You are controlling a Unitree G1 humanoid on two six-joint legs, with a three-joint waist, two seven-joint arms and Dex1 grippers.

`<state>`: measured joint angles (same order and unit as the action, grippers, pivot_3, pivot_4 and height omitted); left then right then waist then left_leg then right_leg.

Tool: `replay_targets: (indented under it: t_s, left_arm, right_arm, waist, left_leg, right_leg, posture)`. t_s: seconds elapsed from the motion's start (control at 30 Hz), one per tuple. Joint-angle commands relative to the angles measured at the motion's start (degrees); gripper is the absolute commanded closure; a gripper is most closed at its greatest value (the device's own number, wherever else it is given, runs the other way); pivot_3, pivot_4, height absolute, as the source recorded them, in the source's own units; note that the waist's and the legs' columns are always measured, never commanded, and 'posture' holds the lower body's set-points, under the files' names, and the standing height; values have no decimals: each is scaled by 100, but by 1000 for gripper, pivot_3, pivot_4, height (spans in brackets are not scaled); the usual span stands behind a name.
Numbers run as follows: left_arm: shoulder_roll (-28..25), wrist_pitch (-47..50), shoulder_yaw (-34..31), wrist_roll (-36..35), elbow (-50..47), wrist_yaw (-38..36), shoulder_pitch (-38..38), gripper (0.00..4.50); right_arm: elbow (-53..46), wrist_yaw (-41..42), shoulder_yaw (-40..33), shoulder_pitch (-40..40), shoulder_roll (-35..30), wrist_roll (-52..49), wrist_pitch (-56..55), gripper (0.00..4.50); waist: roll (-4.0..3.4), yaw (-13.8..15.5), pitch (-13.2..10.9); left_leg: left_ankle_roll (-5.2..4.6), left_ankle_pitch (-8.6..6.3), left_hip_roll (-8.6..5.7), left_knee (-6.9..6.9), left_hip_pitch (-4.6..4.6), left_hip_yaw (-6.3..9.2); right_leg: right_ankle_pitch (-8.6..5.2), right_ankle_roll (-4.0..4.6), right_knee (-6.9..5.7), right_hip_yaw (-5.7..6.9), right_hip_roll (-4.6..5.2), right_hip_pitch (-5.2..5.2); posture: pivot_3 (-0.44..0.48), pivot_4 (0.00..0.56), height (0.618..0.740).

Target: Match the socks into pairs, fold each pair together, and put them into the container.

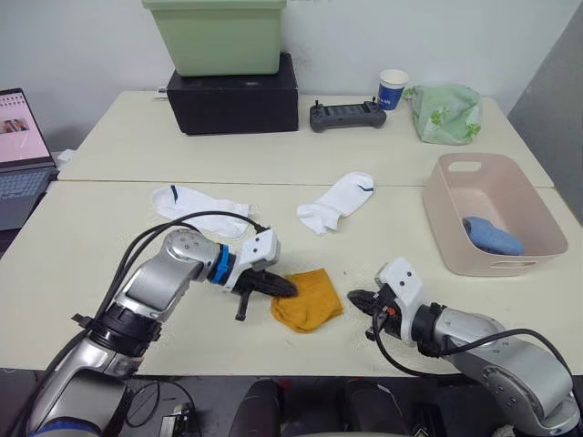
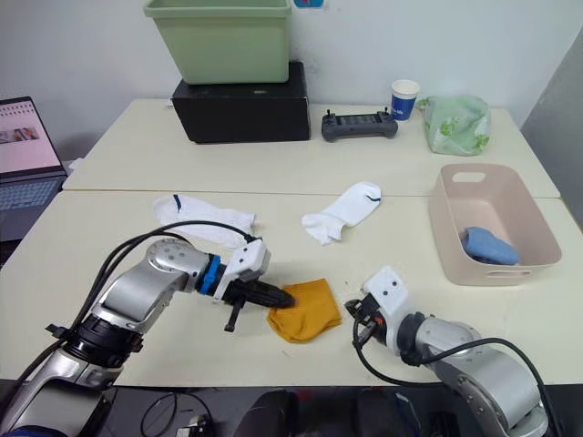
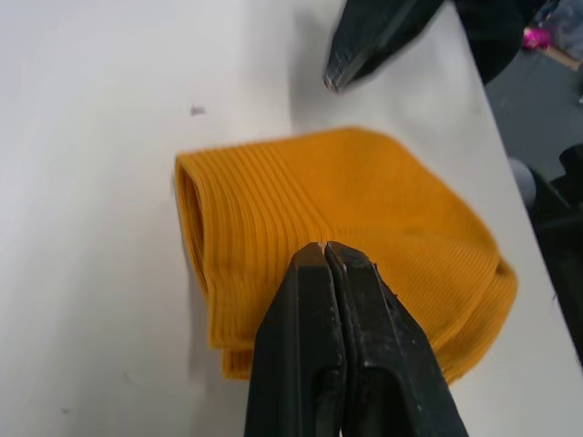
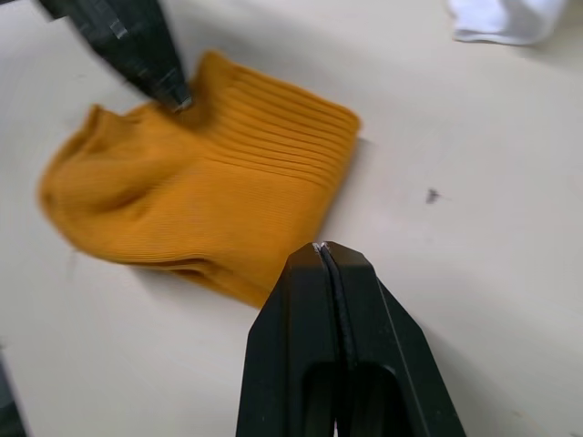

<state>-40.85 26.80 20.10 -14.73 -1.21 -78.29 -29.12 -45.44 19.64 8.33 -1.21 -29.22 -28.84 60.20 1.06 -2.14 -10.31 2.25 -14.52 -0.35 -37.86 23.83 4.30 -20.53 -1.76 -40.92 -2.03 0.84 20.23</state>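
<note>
No readable writing is seen on anything. A folded mustard-orange sock bundle [image 1: 308,299] lies with its edge just under the left gripper [image 1: 286,288], whose fingers are held together; the right gripper [image 1: 357,298], likewise closed on nothing, is held just beside the bundle's other edge. Two white socks [image 1: 335,203] lie beyond the grippers on the cream table [image 1: 109,228]. A light blue bundle [image 1: 493,235] is seen inside the pink container [image 1: 492,211], far of the right gripper.

open table [image 1: 392,232] btwn folded orange socks [image 1: 310,300] & pink basket [image 1: 455,246]; white sock [image 1: 335,202] lies beyond.
</note>
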Motion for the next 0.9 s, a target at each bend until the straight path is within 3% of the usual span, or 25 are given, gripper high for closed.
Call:
replay_targets:
  t_s: [0.03, 0.13, 0.3, 0.5, 0.9]
  left_arm:
    - [-117, -332, 99, 226, 174, -83, 157, 4500]
    - [-197, -500, 103, 320, 230, -108, 286, 4500]
    - [-313, -717, 81, 433, 251, -81, 492, 4500]
    - [-427, -819, -4, 462, 26, 102, 855, 4500]
    - [-452, -858, -103, 506, 29, 225, 828, 4500]
  right_arm:
    - [-233, 132, -640, -192, 244, -877, 638, 4456]
    - [121, -2, -1418, -507, 708, -1633, 1388, 3858]
    - [479, -142, -1836, -959, 933, -2155, 2177, 2099]
    - [1144, -81, -1289, -1467, 985, -2126, 2692, 25]
    - [2561, 15, -402, -2268, 1684, -1748, 2376, 25]
  waist:
    - [0, 0, 0]
    - [-2, 8, 1]
    - [-2, 11, 2]
    - [-12, -54, 7]
    - [-14, -111, 8]
  left_leg:
    - [0, 0, 1, 0, 0, 0]
    - [0, 0, 1, -1, -1, 0]
    - [0, 0, 0, 1, -4, -2]
    - [-1, -1, 2, 5, -12, -4]
    - [-2, -1, 4, 5, -14, -4]
  right_leg:
    - [0, 0, 0, 0, 0, -1]
    - [1, 1, 0, 1, 1, -4]
    - [1, 1, 0, -2, 2, -4]
    - [0, 1, -4, -7, -1, -3]
    - [0, 1, -7, -6, -5, -2]
  posture:
    - [0, 150, 720]
    - [0, 150, 720]
    - [0, 150, 720]
    - [0, 150, 720]
    - [0, 150, 720]
